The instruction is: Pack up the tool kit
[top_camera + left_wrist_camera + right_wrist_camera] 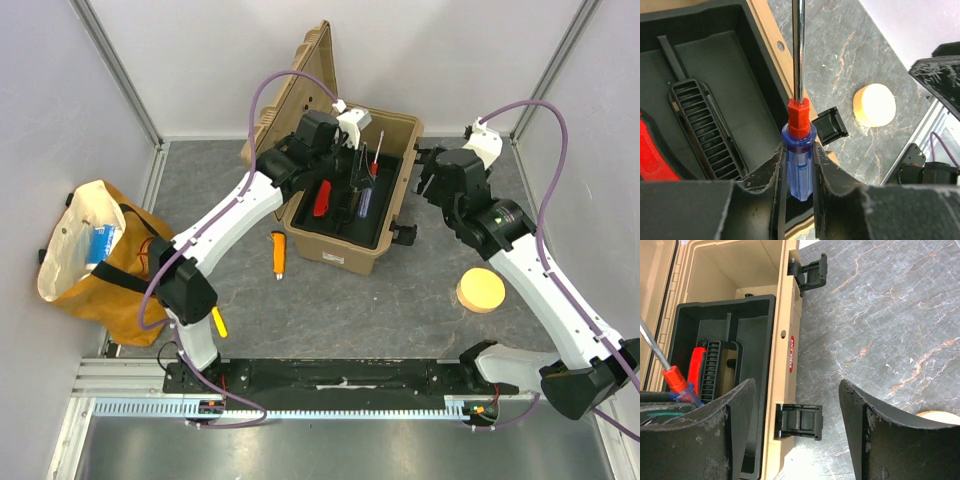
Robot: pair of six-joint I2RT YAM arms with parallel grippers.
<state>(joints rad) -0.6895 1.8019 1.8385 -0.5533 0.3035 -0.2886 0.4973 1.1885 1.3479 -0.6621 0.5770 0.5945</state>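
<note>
Firmly clamped in the left gripper (799, 182): a blue see-through plastic screwdriver (799, 150)

Closes both black fingers (760, 185) on the handle just behind the red collar, with the bright steel shaft pointing straight out past the fingertips. Hangs over the large tan plastic toolbox (398, 133), with its lid (300, 80) raised on the left side, directly above the black inner tray (715, 65). Down in that tray, off to the left of those fingers in the wrist view: a flat red knife (652, 160) next to a black ribbed bar (705, 130). Outside the box, on the grey marbled table (380, 300) back toward the arm bases from this gripper: a small orange-yellow handled tool (278, 253), lying flat.

Over at the right gripper (795, 387): spread wide, holding nothing, hovering beside the toolbox's outer tan wall with a black latch (800, 421) below the gap between the fingers. Near its right finger, on the table: a round pale yellow sponge disc (481, 290). Well apart from both grippers, at the left arm's side: a mustard cloth bag (130, 265).
</note>
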